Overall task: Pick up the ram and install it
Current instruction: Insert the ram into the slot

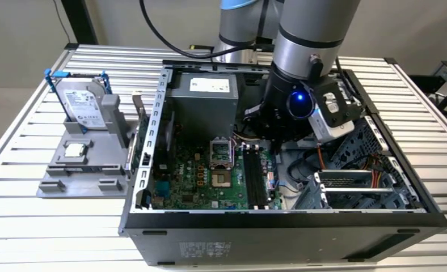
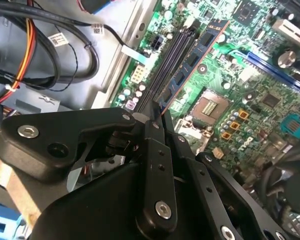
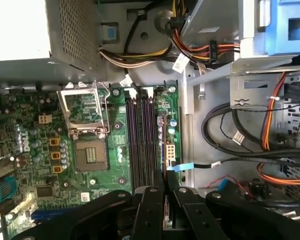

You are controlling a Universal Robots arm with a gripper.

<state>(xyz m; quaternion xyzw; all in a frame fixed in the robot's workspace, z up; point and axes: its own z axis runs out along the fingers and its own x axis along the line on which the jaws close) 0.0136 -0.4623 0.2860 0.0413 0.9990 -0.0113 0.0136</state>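
My gripper (image 2: 157, 117) is shut on one end of the ram (image 2: 195, 55), a thin blue-green stick with black chips and a reddish-gold edge. The stick reaches out from the black fingers over the motherboard, lying along the dark memory slots (image 2: 171, 55) and slightly above them. In the first wrist view the gripper (image 3: 165, 184) holds the ram (image 3: 163, 162) edge-on, just beside the two purple-black slots (image 3: 140, 140). In the exterior view the arm's wrist (image 1: 291, 107) hangs inside the open computer case, above the memory slots (image 1: 255, 175).
The processor socket (image 1: 222, 153) lies beside the slots, and the grey power supply (image 1: 205, 99) stands at the back. Bundled cables (image 3: 240, 135) and a drive cage (image 1: 352, 181) crowd the exterior view's right. Outside the case a grey stand (image 1: 80, 170) holds a hard drive (image 1: 87, 105) and a small chip (image 1: 74, 150).
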